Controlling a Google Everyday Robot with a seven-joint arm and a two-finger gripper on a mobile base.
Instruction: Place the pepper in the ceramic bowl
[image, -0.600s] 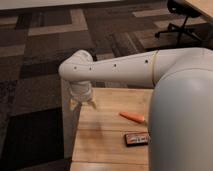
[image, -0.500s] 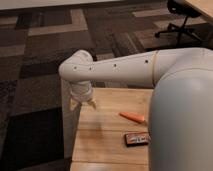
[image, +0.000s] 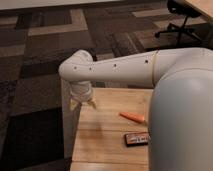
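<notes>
Nothing much has moved since the earlier frames: gripper (image: 83, 104), pepper and box sit at the same spots as half a second ago, and the arm holds the same pose.

White arm (image: 117, 70) reaches from the right across to the left, bends at a rounded joint and drops to the gripper. Gripper points down over the far left corner of the table (image: 102, 137), well above the wood. It does not touch the surface. Jaws stand apart, two yellowish tips splayed left and right with nothing between them.

Pepper (image: 132, 117) lies flat on the table, well to the right of the gripper and apart from it. Slim orange shape, narrow end pointing left toward the gripper, the other end close to the edge of the robot's big white body (image: 185, 125), which blocks the right part of the table.

Dark box (image: 137, 138) lies flat nearer the camera than the pepper, near it but not touching. Its right end meets the outline of the white body.

Table is light wood planks, with its pale left side panel showing below the gripper. Patterned dark carpet (image: 40, 65) covers the floor around it. Black office chair (image: 181, 20) stands at top right, far from the table.
</notes>
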